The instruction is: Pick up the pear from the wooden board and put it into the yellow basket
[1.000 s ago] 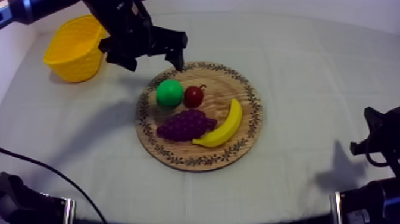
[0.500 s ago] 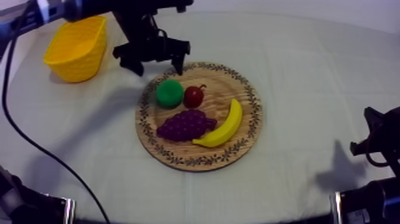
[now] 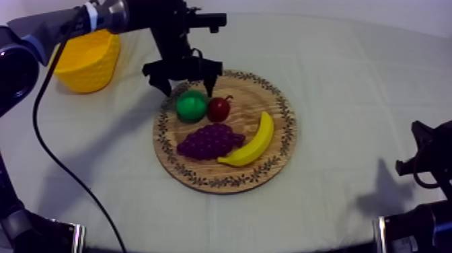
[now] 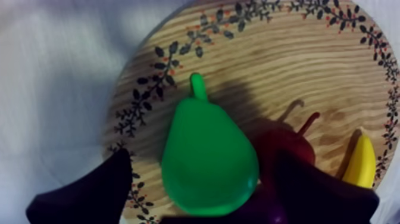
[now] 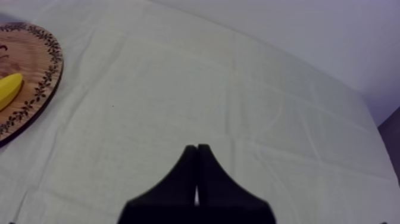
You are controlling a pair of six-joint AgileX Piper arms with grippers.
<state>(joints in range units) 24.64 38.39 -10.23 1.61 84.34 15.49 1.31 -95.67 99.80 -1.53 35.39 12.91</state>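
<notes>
Nearest, at the near right of the table, my right gripper point(image 5: 196, 146) rests over the bare grey-white cloth point(image 5: 250, 89). Its two black fingers are pressed together into a narrow wedge, clenched on nothing.

Farther in, at mid-table, lies the round wooden board with the leaf-patterned rim point(image 3: 272, 168). On its near half sit the yellow toy banana point(image 3: 250, 142) to the right and the purple bunch of toy grapes point(image 3: 210, 141) to the left. Beyond them lie the small red fruit point(image 3: 219, 108) and, just to its left, the green toy pear point(image 3: 192, 105). The pear lies on its side on the board's far left part, with its stem toward the rim.

Over the pear hangs my left gripper point(image 3: 187, 87), released. Its fingers point(image 4: 89, 193) stand wide apart, one on each side of the pear and gripping nothing, and one of them is close by the red fruit.

Farthest, at the far left, stands the yellow woven-look basket point(image 3: 87, 74), well apart from the board.

The step in hand looks like the approach to the grasp, since the pear is not yet held. The next move calls for lowering the fingers around the pear's broad body and closing without catching the red fruit. The pear then has to be lifted and carried far left to the basket.
</notes>
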